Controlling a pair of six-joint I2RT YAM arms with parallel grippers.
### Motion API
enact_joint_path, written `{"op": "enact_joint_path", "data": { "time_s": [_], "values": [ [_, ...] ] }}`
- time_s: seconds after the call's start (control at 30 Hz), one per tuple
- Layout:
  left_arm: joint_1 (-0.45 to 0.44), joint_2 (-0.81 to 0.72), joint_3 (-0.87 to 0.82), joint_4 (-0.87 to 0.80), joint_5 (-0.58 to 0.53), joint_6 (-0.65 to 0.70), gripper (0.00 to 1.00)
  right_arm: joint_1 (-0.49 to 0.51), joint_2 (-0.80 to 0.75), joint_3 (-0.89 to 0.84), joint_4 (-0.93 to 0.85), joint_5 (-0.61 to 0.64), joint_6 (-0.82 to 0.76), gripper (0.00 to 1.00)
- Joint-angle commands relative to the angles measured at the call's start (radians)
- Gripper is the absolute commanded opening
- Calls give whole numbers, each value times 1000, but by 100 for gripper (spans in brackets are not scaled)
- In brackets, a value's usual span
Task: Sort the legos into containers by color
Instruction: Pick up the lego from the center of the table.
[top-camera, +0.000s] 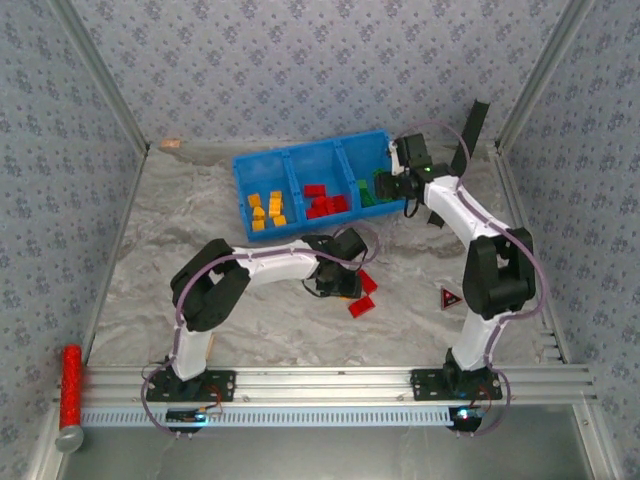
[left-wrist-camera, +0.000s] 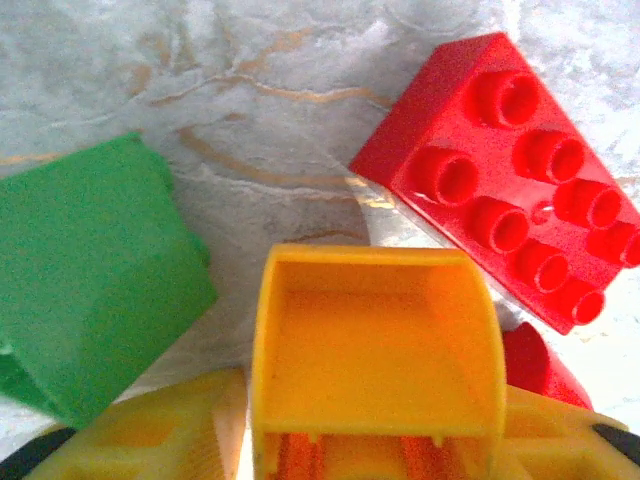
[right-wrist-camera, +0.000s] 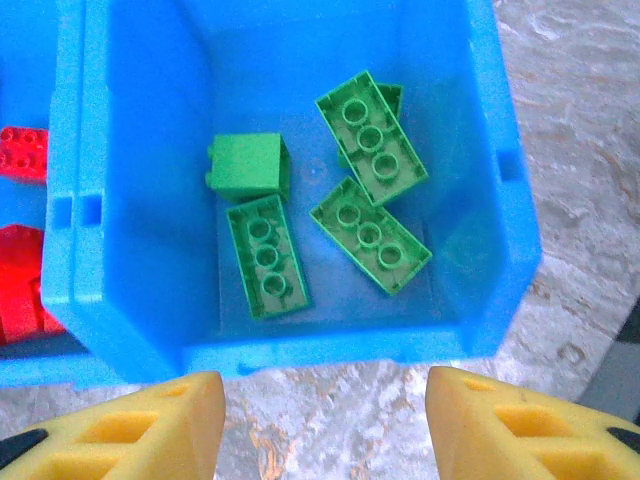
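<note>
My fingers look like matt yellow plastic, ribbed on the inside. The legos are smooth, glossy plastic (the red one glints), the bin shiny blue plastic, the surface a marbled, faintly glossy sheet.

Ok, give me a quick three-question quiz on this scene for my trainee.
1. True or false: the right claw holds a brick.
2. The brick between the fingers of the left claw is: A red, B yellow, C green.
3. The bin's middle compartment holds bricks of which colour?
Key: 1 false, it is open and empty; 2 B; 3 red.
</note>
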Motion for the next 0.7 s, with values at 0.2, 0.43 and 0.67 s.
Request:
{"op": "enact_joint_path", "data": {
  "time_s": [0.2, 0.43, 0.67],
  "values": [
    [-8, -5, -10, -50, -8, 34, 22, 26, -270, -236, -73, 19, 108, 63],
    [-5, -109, 37, -139, -57, 129, 13, 125, -509, -529, -98, 0, 352, 74],
    [59, -256, 109, -238, -76, 237, 11, 264, -637, -666, -62, 19, 229, 87]
  ]
}}
